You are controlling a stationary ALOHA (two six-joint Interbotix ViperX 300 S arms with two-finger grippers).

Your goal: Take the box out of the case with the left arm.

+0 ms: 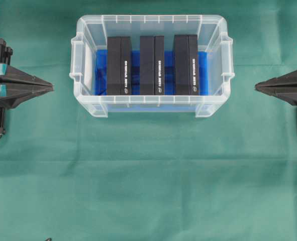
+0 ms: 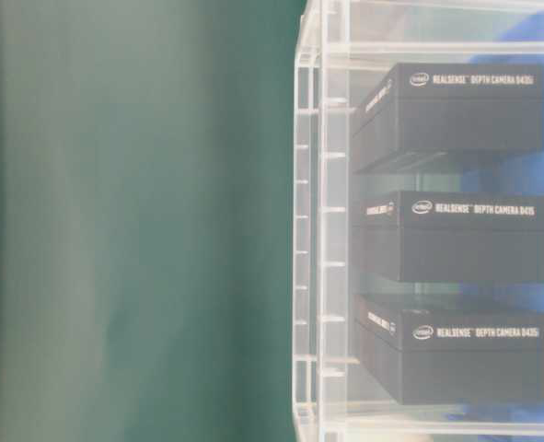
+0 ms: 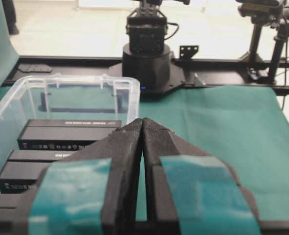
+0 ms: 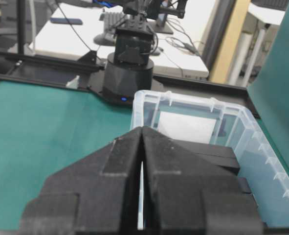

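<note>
Waiting at either side of the green-draped bench (image 1: 148, 191), both arms sit level and pointed inward at the case (image 1: 88, 65), which stands on the cloth between them, toward the far edge in the overhead view. The left pincer (image 1: 50, 87) has its fingers pressed tip to tip, with nothing between them; its teal pads (image 3: 71, 196) show close up in the left wrist view. The right pincer (image 1: 258, 86) is likewise closed and holds nothing. Neither touches the case; each tip is well apart from its nearest wall.

Inside, three black boxes stand on edge in a row over the blue lining (image 1: 101, 70): the left box (image 1: 119, 65), the middle box (image 1: 152, 65) and the right box (image 1: 186, 64), with gaps between them. The task sentence does not say which one is meant; the left box lies nearest the left arm and looks the natural choice.

Done well, the opening step would likely mean spreading the left pincer first, raising it above the ribbed rim, then coming straight down so the fingers straddle the box's narrow width through the gaps at its sides. A steady vertical lift should keep it from snagging its neighbour or dragging the light case along.
</note>
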